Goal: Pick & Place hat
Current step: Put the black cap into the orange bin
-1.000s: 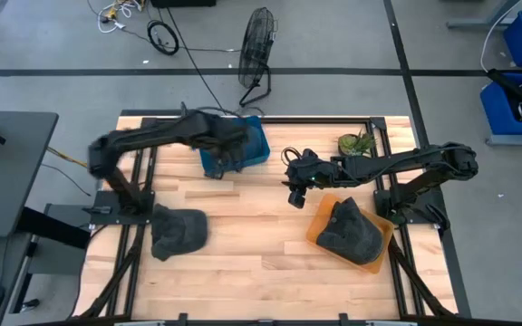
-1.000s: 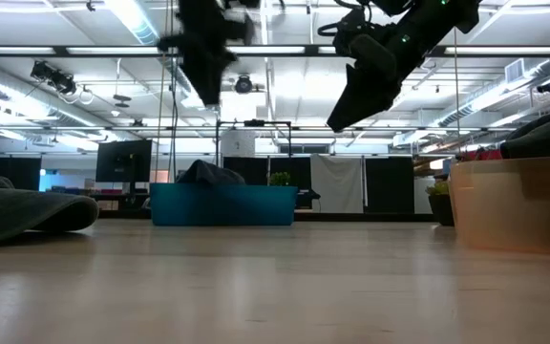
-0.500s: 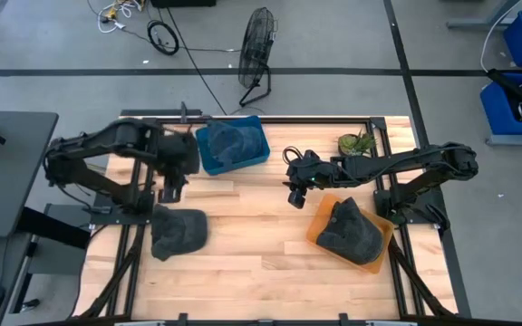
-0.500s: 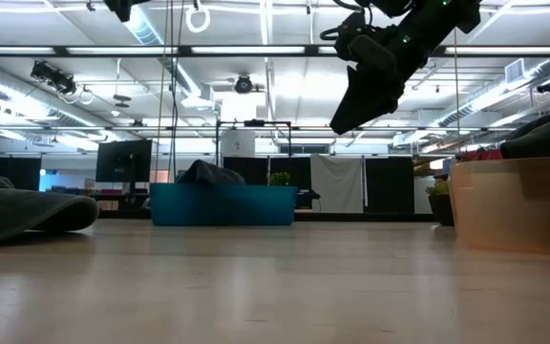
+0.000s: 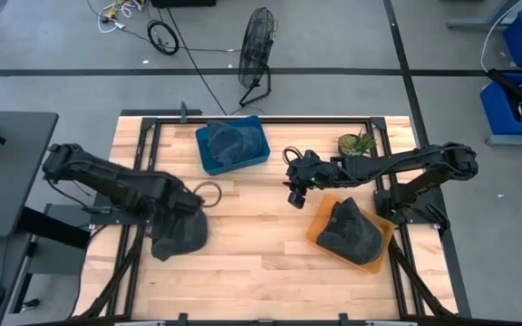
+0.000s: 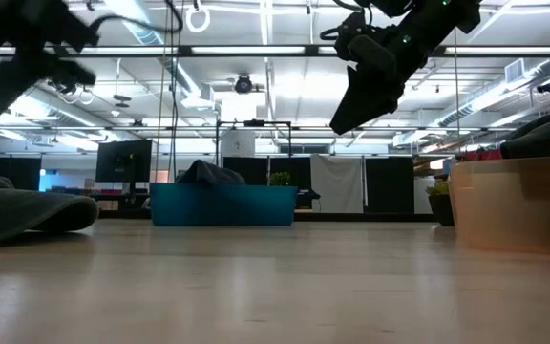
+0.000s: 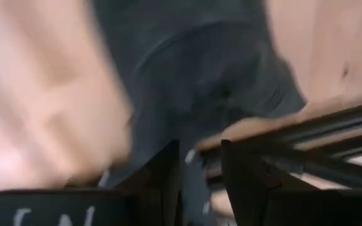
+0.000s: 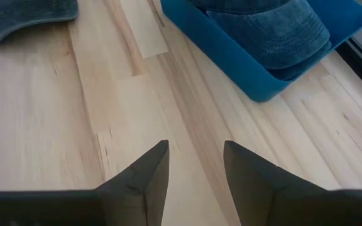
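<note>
Three dark grey hats show. One lies flat on the table [image 5: 178, 233] near the left edge, seen low at the left of the low view [image 6: 27, 212]. One sits in the blue bin [image 5: 231, 143]. One sits in the orange bin [image 5: 350, 231]. My left gripper [image 5: 187, 206] hovers open over the table hat [image 7: 193, 81], well above it in the low view [image 6: 31, 62]. My right gripper [image 5: 294, 197] hangs open in mid-air over the table's middle [image 8: 197, 147], beside the orange bin.
The blue bin [image 8: 231, 56] stands at the far edge, the orange bin [image 6: 514, 205] near the right edge. A small green plant [image 5: 356, 142] sits at the far right corner. Bare wood [image 5: 252, 235] lies between the table hat and the orange bin.
My left arm has swung fast from over the blue bin at the far edge toward the near left, ending above the hat on the table. The hat in the blue bin stays there.
</note>
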You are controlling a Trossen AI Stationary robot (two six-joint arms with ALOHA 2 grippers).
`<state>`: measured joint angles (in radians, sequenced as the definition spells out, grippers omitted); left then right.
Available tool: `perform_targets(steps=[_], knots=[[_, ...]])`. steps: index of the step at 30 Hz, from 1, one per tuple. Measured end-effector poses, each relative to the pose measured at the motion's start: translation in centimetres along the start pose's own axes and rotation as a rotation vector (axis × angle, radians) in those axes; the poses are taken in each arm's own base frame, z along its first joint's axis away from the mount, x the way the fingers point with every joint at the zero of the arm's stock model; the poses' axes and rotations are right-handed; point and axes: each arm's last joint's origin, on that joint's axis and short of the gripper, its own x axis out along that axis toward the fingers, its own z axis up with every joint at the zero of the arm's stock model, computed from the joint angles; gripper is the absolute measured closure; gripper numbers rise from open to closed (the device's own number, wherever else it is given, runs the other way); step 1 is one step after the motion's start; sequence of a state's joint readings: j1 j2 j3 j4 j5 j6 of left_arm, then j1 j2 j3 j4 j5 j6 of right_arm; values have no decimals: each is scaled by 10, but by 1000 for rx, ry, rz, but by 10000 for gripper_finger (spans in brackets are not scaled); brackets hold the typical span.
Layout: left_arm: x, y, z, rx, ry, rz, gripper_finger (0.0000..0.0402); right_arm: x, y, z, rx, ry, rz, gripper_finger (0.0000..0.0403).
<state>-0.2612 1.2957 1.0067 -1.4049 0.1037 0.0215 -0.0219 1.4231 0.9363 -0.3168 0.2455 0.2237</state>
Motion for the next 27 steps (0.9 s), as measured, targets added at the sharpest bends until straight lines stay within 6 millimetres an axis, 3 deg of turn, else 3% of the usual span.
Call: perform_targets(steps=[3,6,9,17,24,27], knots=[[27,-4,0,90,3,-16,285,0,0,0,1,0,0,247],[41,-2,-2,120,27,85,285,0,0,0,0,0,0,247],[47,1,-3,125,24,180,285,0,0,0,1,-1,0,247],[67,3,6,132,-90,185,285,0,0,0,3,-1,0,247],[66,2,7,134,-90,173,288,0,0,0,4,-1,0,247],[67,0,8,152,-100,108,310,0,0,0,4,-2,0,247]])
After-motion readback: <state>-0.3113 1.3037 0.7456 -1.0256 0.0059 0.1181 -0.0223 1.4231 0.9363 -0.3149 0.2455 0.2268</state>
